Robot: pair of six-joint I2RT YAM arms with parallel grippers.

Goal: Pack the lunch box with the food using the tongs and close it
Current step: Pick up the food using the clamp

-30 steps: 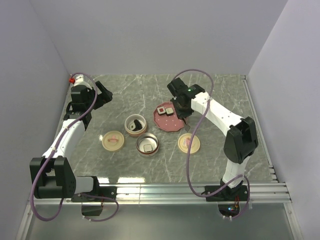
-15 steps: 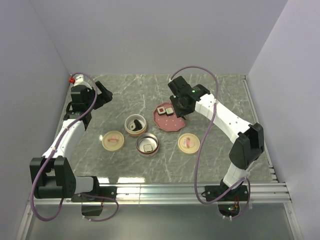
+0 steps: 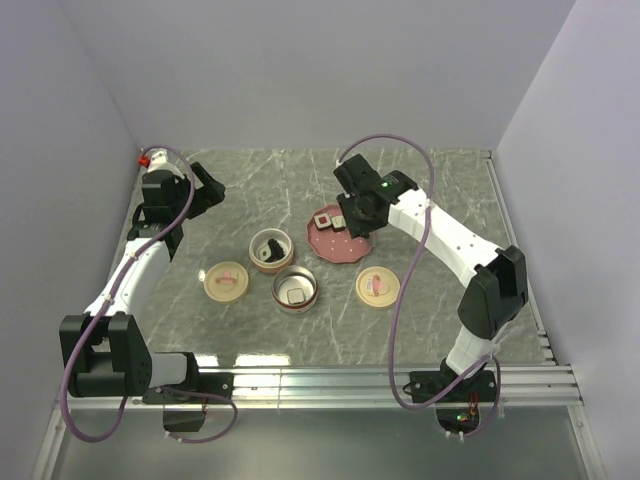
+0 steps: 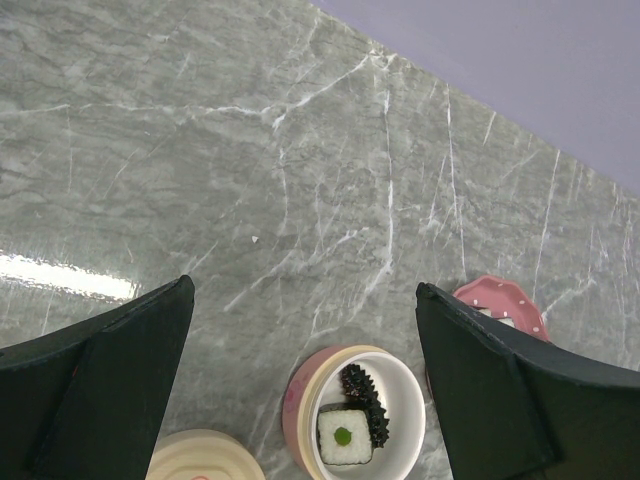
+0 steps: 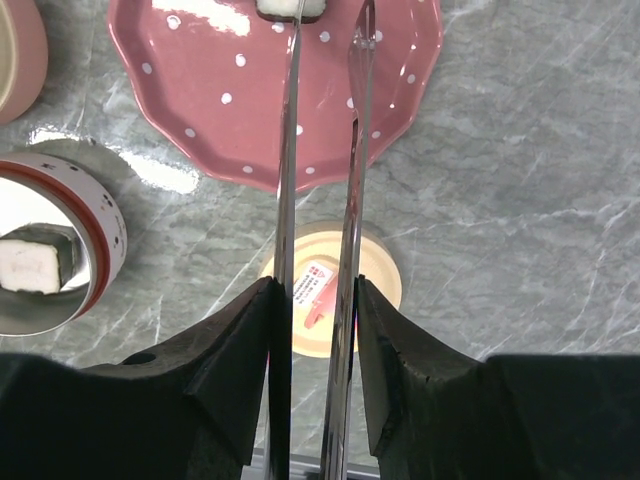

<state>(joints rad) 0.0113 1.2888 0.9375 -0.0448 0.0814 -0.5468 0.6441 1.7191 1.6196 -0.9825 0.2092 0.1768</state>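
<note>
My right gripper (image 5: pixel 318 290) is shut on the tongs (image 5: pixel 290 150), whose two thin metal arms run forward a little apart over the red dotted plate (image 5: pixel 220 100). Their tips reach a white food piece (image 5: pixel 288 8) at the plate's far edge. From above, two food pieces (image 3: pixel 323 218) lie on the plate (image 3: pixel 345 250) just beside the right gripper (image 3: pixel 358 215). One lunch box bowl (image 4: pixel 400 395) holds a white square piece (image 4: pixel 345 437); another bowl (image 3: pixel 295 290) holds two pieces. The left gripper (image 4: pixel 302 290) hangs open, far left (image 3: pixel 205 183), holding nothing.
Two cream lids lie on the marble table: one (image 3: pixel 225 280) left of the bowls, one (image 3: pixel 378 287) right of them and under the tongs (image 5: pixel 375 270). The red part at the back left is on the left arm. Grey walls close in the table.
The right arm has shifted slightly back and left over the plate with the tongs. The tongs' arms have spread a little. The left arm has stayed still.
</note>
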